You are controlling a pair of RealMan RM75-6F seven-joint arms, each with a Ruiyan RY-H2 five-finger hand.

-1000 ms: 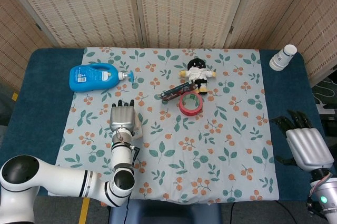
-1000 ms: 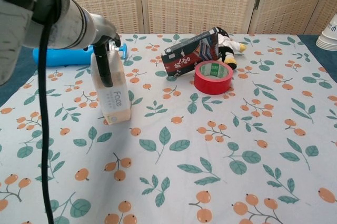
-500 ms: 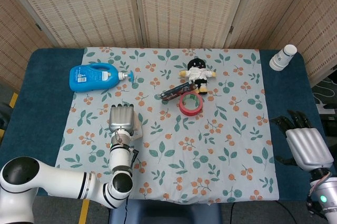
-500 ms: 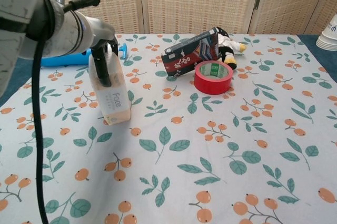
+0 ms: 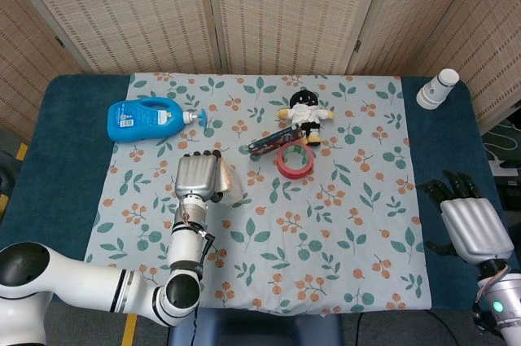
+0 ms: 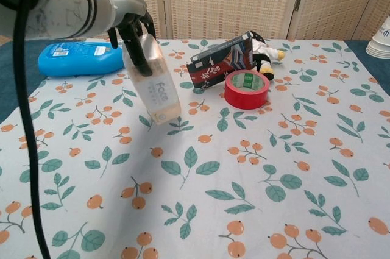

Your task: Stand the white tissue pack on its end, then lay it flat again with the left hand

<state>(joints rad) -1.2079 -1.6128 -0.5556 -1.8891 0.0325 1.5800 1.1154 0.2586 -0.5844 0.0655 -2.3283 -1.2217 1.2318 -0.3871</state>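
Chest view: left hand (image 6: 131, 27) gripping the white tissue pack (image 6: 152, 79) at its upper end, dark fingers (image 6: 139, 52) wrapped down over one face. Pack tilted, lower end swung toward the right, seemingly lifted just clear of the floral cloth (image 6: 256, 167); contact underneath cannot be told. Printed lettering visible on the pack's near face.

Head view: same left hand (image 5: 197, 177) left of the desk's middle, pack (image 5: 229, 184) poking out at its right side. Right hand (image 5: 472, 220) at the right edge of the desk (image 5: 456, 134), away from everything, holding nothing, dark fingers spread and pointing toward the far side.

Blue bottle (image 5: 146, 119) lying on its side at the far left of the cloth, pump pointing right, apart from the pack. Red tape roll (image 5: 294, 160) flat on the cloth near the middle, a dark packet (image 5: 272, 142) propped just behind it, a small doll (image 5: 304, 112) lying just beyond them. White paper cups (image 5: 438, 88) stacked upside down at the far right on the bare blue desk.
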